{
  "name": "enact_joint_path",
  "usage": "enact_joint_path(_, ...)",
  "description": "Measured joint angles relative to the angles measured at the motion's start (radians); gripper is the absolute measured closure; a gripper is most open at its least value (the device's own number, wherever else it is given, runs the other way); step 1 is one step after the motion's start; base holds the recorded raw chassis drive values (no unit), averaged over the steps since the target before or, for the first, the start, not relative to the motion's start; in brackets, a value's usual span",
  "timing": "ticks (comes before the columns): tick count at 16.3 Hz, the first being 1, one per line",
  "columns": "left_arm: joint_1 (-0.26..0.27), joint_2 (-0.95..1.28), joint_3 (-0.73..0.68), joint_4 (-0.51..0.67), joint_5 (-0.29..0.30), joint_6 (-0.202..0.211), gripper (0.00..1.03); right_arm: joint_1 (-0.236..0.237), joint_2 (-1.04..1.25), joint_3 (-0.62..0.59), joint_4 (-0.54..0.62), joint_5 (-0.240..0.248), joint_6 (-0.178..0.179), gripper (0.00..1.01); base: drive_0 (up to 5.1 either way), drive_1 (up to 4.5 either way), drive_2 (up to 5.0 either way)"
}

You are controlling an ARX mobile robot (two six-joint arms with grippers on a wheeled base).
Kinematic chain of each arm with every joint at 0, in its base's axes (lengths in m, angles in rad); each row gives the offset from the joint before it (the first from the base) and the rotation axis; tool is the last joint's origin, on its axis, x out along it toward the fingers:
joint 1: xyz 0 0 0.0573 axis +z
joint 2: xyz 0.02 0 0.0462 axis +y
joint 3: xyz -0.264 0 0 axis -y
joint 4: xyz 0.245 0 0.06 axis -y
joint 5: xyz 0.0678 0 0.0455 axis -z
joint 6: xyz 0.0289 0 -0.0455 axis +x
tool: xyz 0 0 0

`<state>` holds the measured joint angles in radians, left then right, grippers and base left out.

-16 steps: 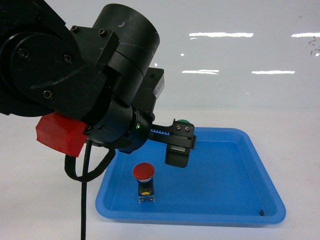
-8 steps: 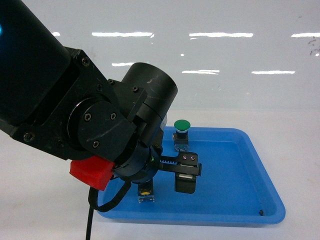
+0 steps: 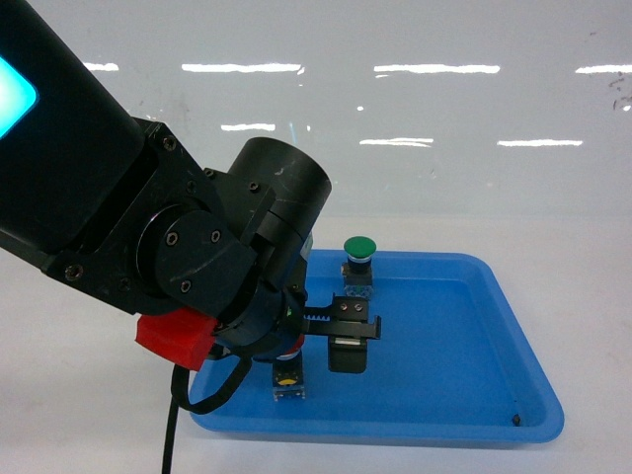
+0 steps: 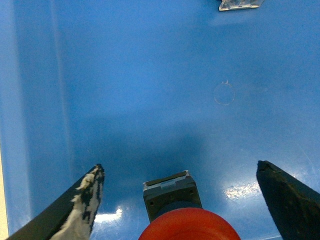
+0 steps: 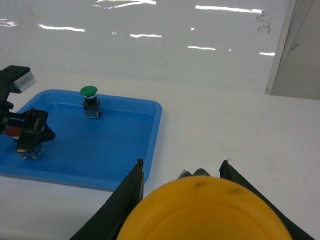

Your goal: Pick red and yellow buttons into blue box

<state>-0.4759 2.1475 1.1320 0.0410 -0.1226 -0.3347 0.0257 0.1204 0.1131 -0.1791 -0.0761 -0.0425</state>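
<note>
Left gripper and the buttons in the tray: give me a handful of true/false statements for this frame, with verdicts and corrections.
1. The left gripper is open, one finger on each side of the red button. True.
2. The red button is already lifted clear of the blue tray. False: in the head view its body still sits on the tray floor.
3. The green button stands upright near the tray's far edge. True.
4. The right gripper is empty. False: the yellow button sits between its fingers.
5. The green button lies outside the tray. False: it stands inside it.
</note>
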Motion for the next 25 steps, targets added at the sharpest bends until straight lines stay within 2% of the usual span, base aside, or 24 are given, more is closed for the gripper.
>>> enact_joint_path(5, 0.002, 0.006, -0.013, 0.009, 0.004, -0.007, 0.59, 0.000, 0.000, 0.000, 0.000, 0.000, 0.000, 0.61, 0.0, 0.00, 0.0)
enact_joint_path(6, 0.002, 0.006, -0.024, 0.009, 0.003, -0.011, 0.71, 0.000, 0.000, 0.000, 0.000, 0.000, 0.000, 0.61, 0.0, 0.00, 0.0)
enact_joint_path(10, 0.001, 0.003, -0.043, 0.035, 0.000, -0.016, 0.73, 0.000, 0.000, 0.000, 0.000, 0.000, 0.000, 0.61, 0.0, 0.00, 0.0)
enact_joint_path(12, 0.006, -0.020, -0.063, 0.050, -0.029, 0.011, 0.73, 0.000, 0.000, 0.000, 0.000, 0.000, 0.000, 0.61, 0.0, 0.00, 0.0)
enact_joint_path(13, 0.026, -0.049, -0.080, 0.084, -0.055, 0.043, 0.73, 0.000, 0.000, 0.000, 0.000, 0.000, 0.000, 0.61, 0.0, 0.00, 0.0)
enact_joint_path(14, 0.073, -0.138, -0.117, 0.172, -0.105, 0.102, 0.73, 0.000, 0.000, 0.000, 0.000, 0.000, 0.000, 0.61, 0.0, 0.00, 0.0)
enact_joint_path(16, 0.137, -0.277, -0.175, 0.344, -0.168, 0.180, 0.73, 0.000, 0.000, 0.000, 0.000, 0.000, 0.000, 0.61, 0.0, 0.00, 0.0)
enact_joint_path(17, 0.184, -0.381, -0.249, 0.522, -0.216, 0.253, 0.73, 0.000, 0.000, 0.000, 0.000, 0.000, 0.000, 0.61, 0.0, 0.00, 0.0)
enact_joint_path(18, 0.220, -0.454, -0.315, 0.632, -0.217, 0.294, 0.73, 0.000, 0.000, 0.000, 0.000, 0.000, 0.000, 0.61, 0.0, 0.00, 0.0)
enact_joint_path(19, 0.258, -0.529, -0.388, 0.720, -0.196, 0.319, 0.73, 0.000, 0.000, 0.000, 0.000, 0.000, 0.000, 0.61, 0.0, 0.00, 0.0)
enact_joint_path(20, 0.301, -0.628, -0.468, 0.763, -0.161, 0.322, 0.73, 0.000, 0.000, 0.000, 0.000, 0.000, 0.000, 0.61, 0.0, 0.00, 0.0)
enact_joint_path(21, 0.332, -0.722, -0.529, 0.758, -0.129, 0.336, 0.73, 0.000, 0.000, 0.000, 0.000, 0.000, 0.000, 0.61, 0.0, 0.00, 0.0)
enact_joint_path(23, 0.389, -0.976, -0.656, 0.654, -0.056, 0.359, 0.73, 0.000, 0.000, 0.000, 0.000, 0.000, 0.000, 0.61, 0.0, 0.00, 0.0)
enact_joint_path(25, 0.380, -1.155, -0.711, 0.527, -0.012, 0.369, 0.73, 0.000, 0.000, 0.000, 0.000, 0.000, 0.000, 0.61, 0.0, 0.00, 0.0)
